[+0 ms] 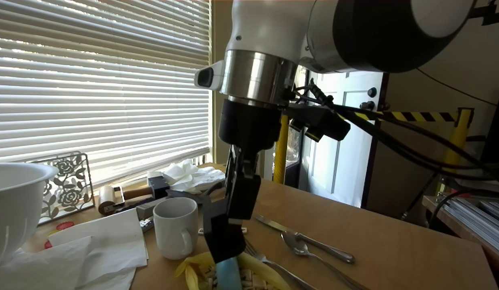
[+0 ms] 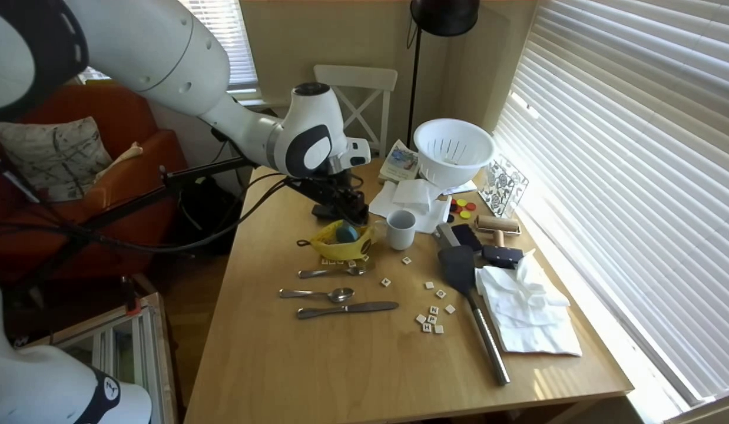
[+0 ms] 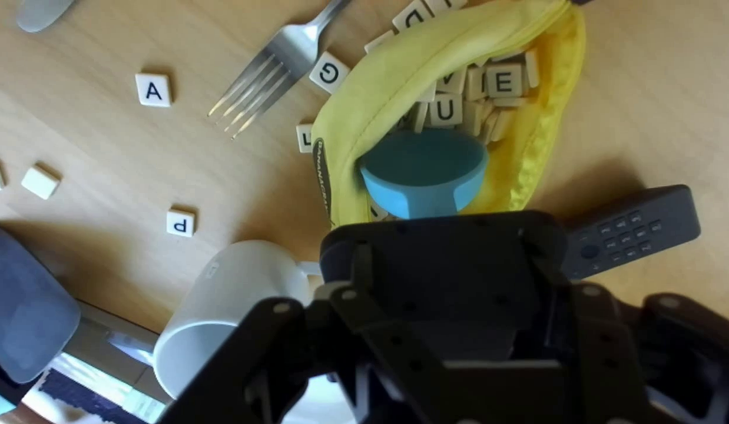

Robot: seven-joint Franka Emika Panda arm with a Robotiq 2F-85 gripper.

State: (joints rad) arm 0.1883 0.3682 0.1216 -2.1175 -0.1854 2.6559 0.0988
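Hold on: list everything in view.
pouch: 1, yellow, on table
scoop: 1, blue, at pouch's opening
letter tiles: many, cream, in and around pouch
mug: 1, white, beside pouch
remote: 1, dark, beside pouch
fork, spoon, knife: 1 each, silver, table
spatula: 1, black, table
papers, cloth: several, white, table
colander: 1, white, near blinds
rack: 1, grey, near blinds
roller: 1, tan, near blinds
chips: several, red, yellow, near colander
lamp: 1, black, background
chair: 1, white, background
armchair: 1, red, background
door: 1, white, background
claw: 1, black, closed on scoop
arm: 1, white, above table
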